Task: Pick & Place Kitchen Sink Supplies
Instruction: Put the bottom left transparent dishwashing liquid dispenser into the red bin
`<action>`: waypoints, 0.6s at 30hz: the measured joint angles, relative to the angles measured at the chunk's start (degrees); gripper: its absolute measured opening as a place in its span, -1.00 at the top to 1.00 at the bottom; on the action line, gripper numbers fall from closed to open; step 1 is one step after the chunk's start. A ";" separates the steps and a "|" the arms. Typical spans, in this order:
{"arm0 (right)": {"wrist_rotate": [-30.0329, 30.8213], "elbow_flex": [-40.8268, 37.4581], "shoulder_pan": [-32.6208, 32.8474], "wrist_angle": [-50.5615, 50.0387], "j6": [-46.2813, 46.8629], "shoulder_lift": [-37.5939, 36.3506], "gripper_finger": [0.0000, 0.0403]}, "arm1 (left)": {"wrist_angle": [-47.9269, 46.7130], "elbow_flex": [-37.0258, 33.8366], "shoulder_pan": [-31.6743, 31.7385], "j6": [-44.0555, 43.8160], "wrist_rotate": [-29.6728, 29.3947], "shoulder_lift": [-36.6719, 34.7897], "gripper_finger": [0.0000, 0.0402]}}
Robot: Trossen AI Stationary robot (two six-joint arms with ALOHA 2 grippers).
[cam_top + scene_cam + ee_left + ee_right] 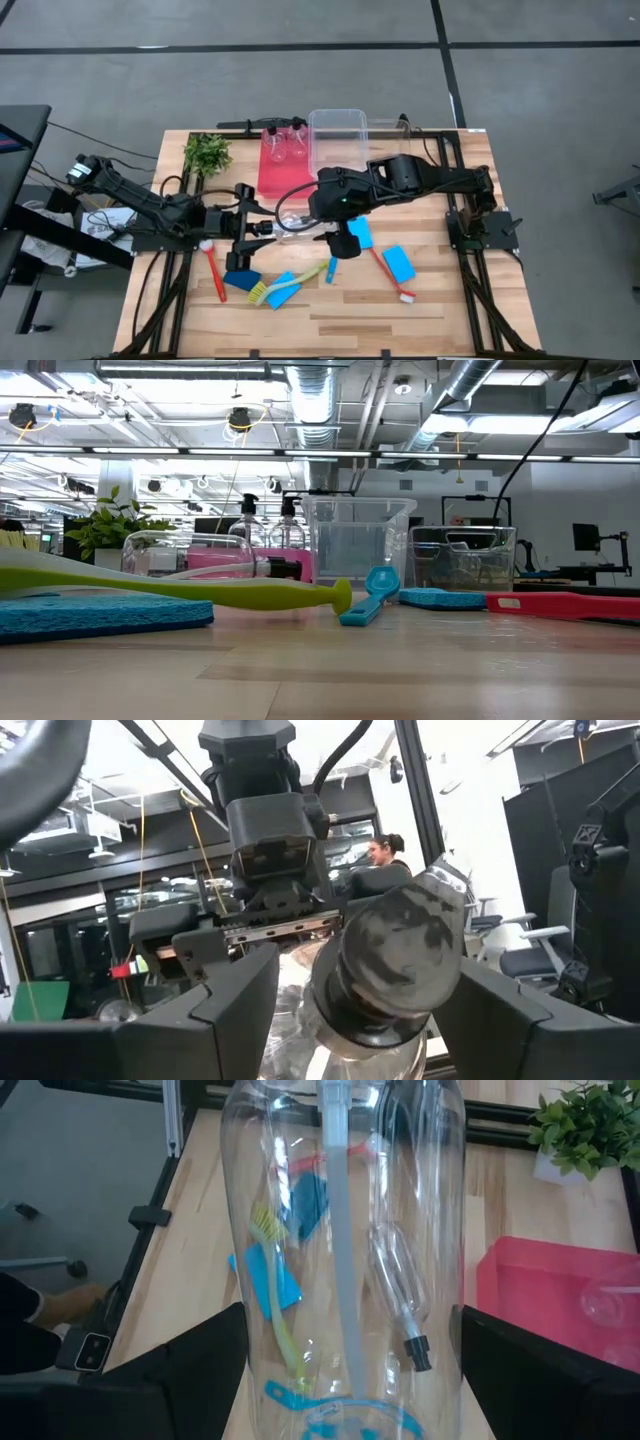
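High view. A clear bottle (290, 222) is held on its side in the air above the table's middle, its long axis running left to right. The left gripper (252, 228) meets it at the capped end; the right gripper (322, 222) reaches over the body end. Both arms are at the bottle, one at each end, so neither is clearly the nearer. Behind it stand the red tray (285, 175), holding two more bottles, and a clear bin (338, 135). Sponges and brushes lie in front, just beside the grippers.

Low view. Another bottle, lying on the table, shows behind a yellow-green brush (180, 588) and a blue sponge (100, 615); neither gripper can be made out here.

Left wrist view. The black cap (395, 965) faces the camera end-on, sitting between the left gripper's fingers (235, 995), which stand wide on either side of it. Whether the pads touch the cap cannot be told.

Right wrist view. The bottle's clear body (345, 1240) fills the gap between the right gripper's fingers (185, 1370), set wide around it, with the axis running straight away from the wrist. Contact is likely but not certain.

Judgement: the coming move turns on this shared axis, since the bottle lies in line between the two grippers.
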 joint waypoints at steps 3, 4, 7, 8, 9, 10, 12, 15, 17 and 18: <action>0.00 0.00 0.00 0.05 -0.36 0.00 -0.62 | 0.62 0.00 0.00 0.00 0.01 -0.04 -0.19; -0.02 0.00 0.00 0.05 -0.44 0.00 -0.62 | 0.87 0.00 -0.01 0.00 0.01 -0.04 -0.17; -0.02 0.00 -0.01 0.06 -0.45 0.00 -0.62 | 2.43 0.00 -0.01 -0.02 0.10 -0.11 -0.07; 0.00 0.00 -0.02 0.06 -0.45 0.00 -0.62 | 2.68 0.00 -0.01 -0.02 0.12 -0.12 -0.03; 0.00 0.00 -0.02 0.06 -0.44 0.00 -0.62 | 2.73 0.00 -0.01 -0.02 0.12 -0.11 0.01; 0.00 0.00 -0.02 0.05 -0.45 0.00 -0.62 | 2.73 0.00 -0.01 -0.02 0.13 -0.11 0.05; 0.02 0.00 -0.02 0.08 -0.43 0.00 -0.62 | 2.79 0.00 -0.01 -0.02 0.15 -0.11 0.14; 0.03 0.00 -0.04 0.08 -0.36 0.00 -0.62 | 2.85 0.00 -0.01 0.04 0.09 -0.11 0.26; 0.11 0.00 -0.04 0.03 -0.08 0.00 -0.62 | 3.01 0.00 -0.01 0.23 -0.10 -0.11 0.32; 0.11 0.00 -0.04 0.03 0.01 0.00 -0.62 | 3.05 0.00 -0.01 0.29 -0.15 -0.11 0.33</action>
